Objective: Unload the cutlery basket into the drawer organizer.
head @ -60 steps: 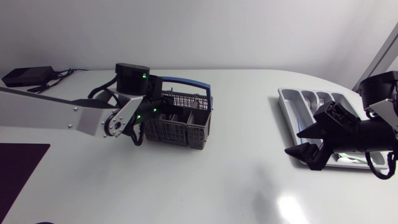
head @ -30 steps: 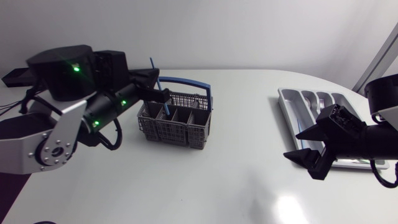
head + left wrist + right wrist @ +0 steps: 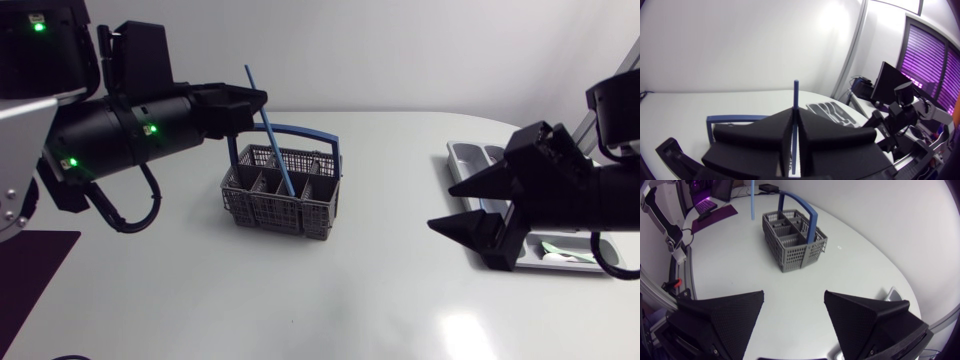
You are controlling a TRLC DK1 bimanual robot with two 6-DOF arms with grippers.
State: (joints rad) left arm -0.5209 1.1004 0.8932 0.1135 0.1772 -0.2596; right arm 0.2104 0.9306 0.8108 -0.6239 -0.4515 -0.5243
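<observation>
carry the blue stick up clear, then across to the organizer

the left gripper was closed on a thin blue stick, both fingers pinching it near its upper part, and the stick slanted down toward the basket on the table. whether its lower tip was clear of the basket's rim and handle could not be told, so the lift probably needed to go straight up before any sideways travel. the organizer lay well apart from the basket, beside the right gripper, whose 2 fingers stood wide open and empty. crossing that gap would call for a firm pinch so the stick could not swivel
</observation>
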